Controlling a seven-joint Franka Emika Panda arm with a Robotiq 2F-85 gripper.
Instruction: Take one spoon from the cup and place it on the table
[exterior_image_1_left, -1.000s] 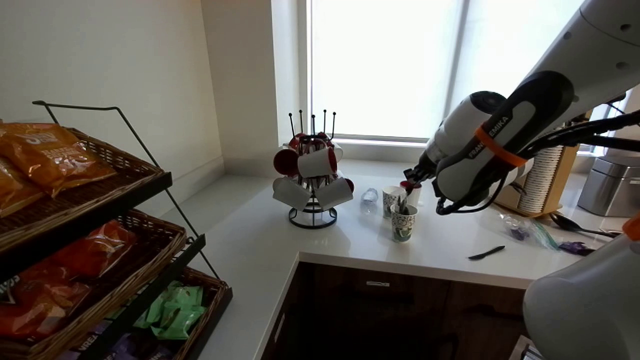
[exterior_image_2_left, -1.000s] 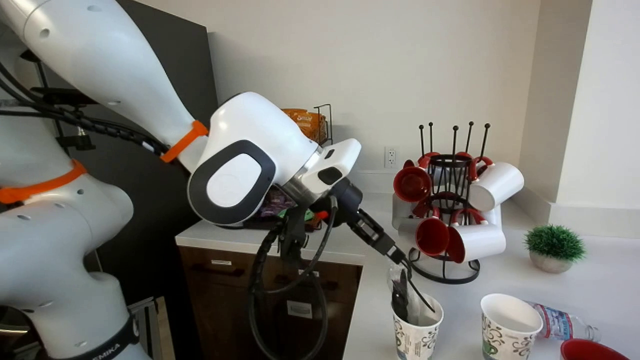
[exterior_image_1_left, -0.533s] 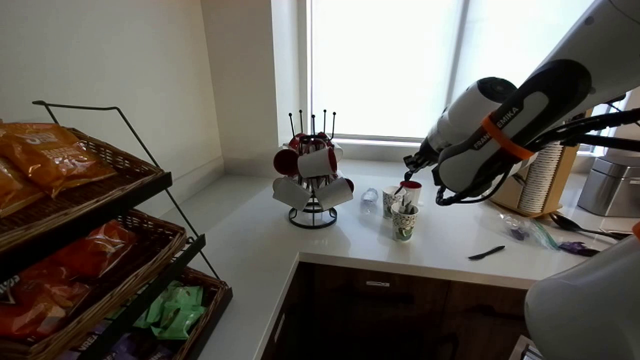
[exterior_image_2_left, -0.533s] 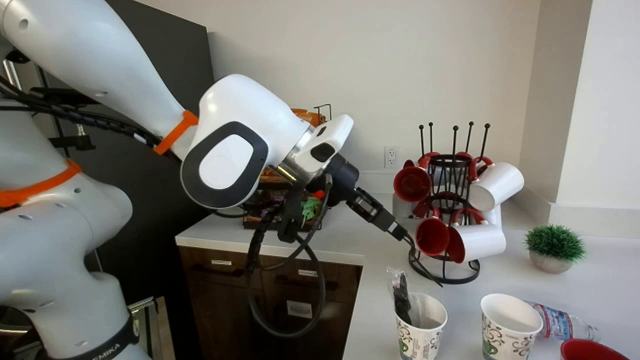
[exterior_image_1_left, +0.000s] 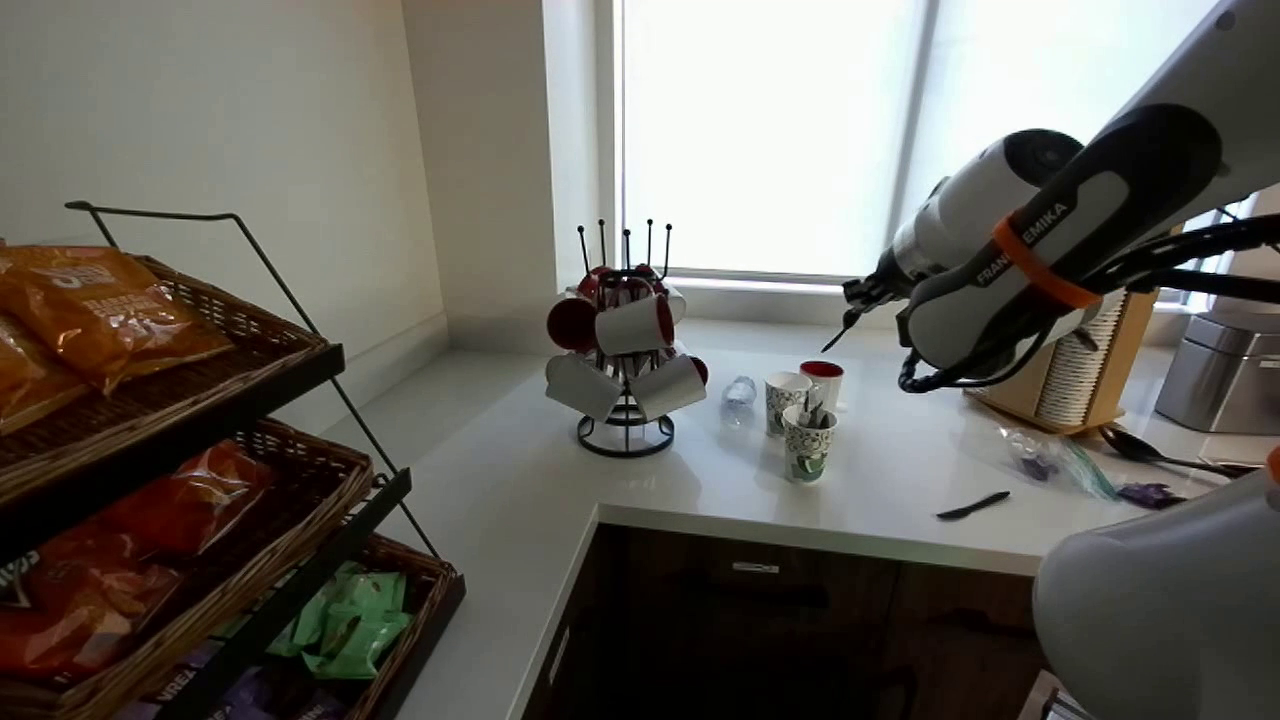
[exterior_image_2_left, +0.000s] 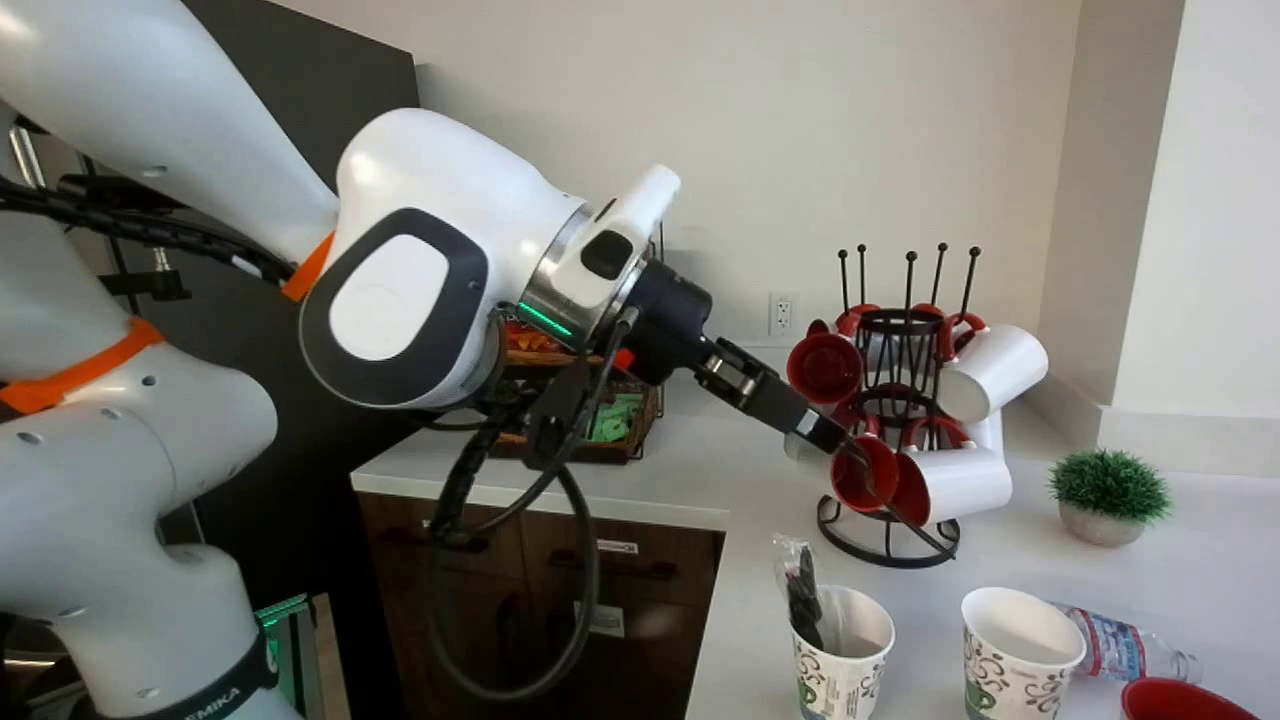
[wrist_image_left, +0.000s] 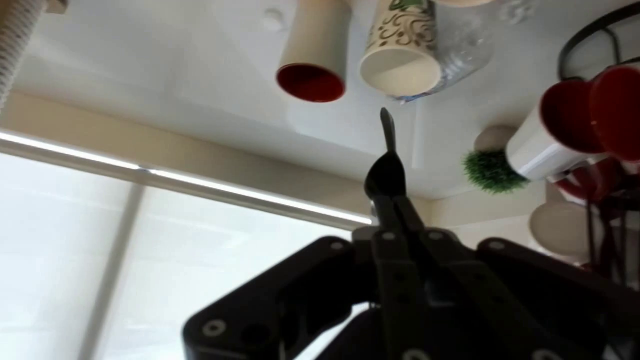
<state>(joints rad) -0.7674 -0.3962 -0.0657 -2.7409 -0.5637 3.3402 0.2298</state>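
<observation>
My gripper (exterior_image_2_left: 838, 440) is shut on a black spoon, seen also in the wrist view (wrist_image_left: 392, 200). The spoon (exterior_image_2_left: 905, 515) juts tilted downward from the fingertips, bowl near the fingers, handle end outward (wrist_image_left: 388, 131). It hangs in the air above the table, apart from any cup. In an exterior view the spoon (exterior_image_1_left: 842, 330) is above and behind the cups. The patterned paper cup (exterior_image_2_left: 838, 690) stands upright and holds dark cutlery (exterior_image_2_left: 804, 600) partly in clear wrap; this cup shows in both exterior views (exterior_image_1_left: 806, 465). The table (exterior_image_1_left: 690, 490) is the off-white countertop.
A second paper cup (exterior_image_2_left: 1020, 660), a red-lined mug (exterior_image_1_left: 824, 388) and a lying bottle (exterior_image_2_left: 1125, 645) stand close by. A mug rack (exterior_image_2_left: 890, 555), plant (exterior_image_2_left: 1108, 490), black knife (exterior_image_1_left: 973, 506), plastic bag (exterior_image_1_left: 1040, 455) and lid holder (exterior_image_1_left: 1075, 375) are on the table.
The spoon has come up out of the paper cup and moved away from it, held in the gripper. The arm has risen. The cup has shifted slightly and still stands.
</observation>
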